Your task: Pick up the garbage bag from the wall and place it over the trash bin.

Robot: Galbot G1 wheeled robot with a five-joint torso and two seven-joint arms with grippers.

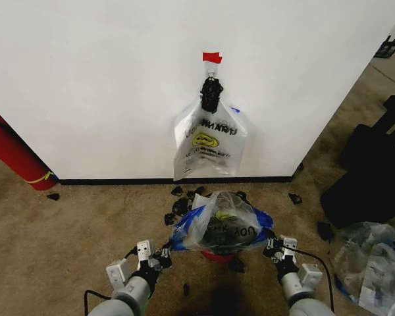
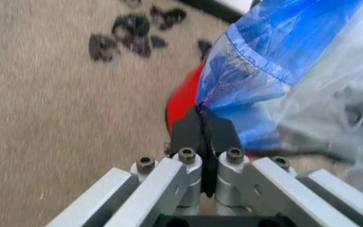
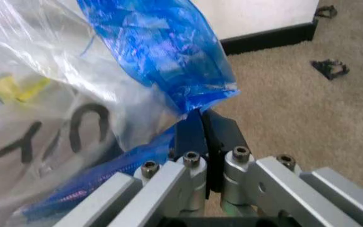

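The left gripper point(image 2: 202, 113) is clamped tight on a blue patch at one edge of the garbage bag point(image 1: 220, 227), its dark fingers point(image 2: 185, 130) pressed together with the thin film pinched between them, while the right gripper point(image 3: 199, 116) is likewise closed on the blue edge at the bag's opposite side. In the head view the left gripper point(image 1: 166, 253) and right gripper point(image 1: 271, 246) sit low over the carpet point(image 1: 72, 224), one on each side, with the translucent white bag stretched between them, black lettering and a touch of yellow visible through the plastic. The bag lies draped over the trash bin point(image 1: 216, 255), of which a red strip shows beneath the plastic; the left wrist view shows the same red surface point(image 2: 185, 97) just beside the pinched edge. Small black scraps point(image 1: 179, 205) are scattered on the carpet between the bin and the wall point(image 1: 105, 79). On the white wall, above its black baseboard, a second printed bag point(image 1: 209, 145) with a yellow smiley hangs from a black clip point(image 1: 210, 94) under a red tape tab point(image 1: 212, 57). A red fire extinguisher point(image 1: 13, 155) leans at the wall's left end, and clear plastic bags point(image 1: 372, 260) lie on the floor at right, near dark cases point(image 1: 368, 171).
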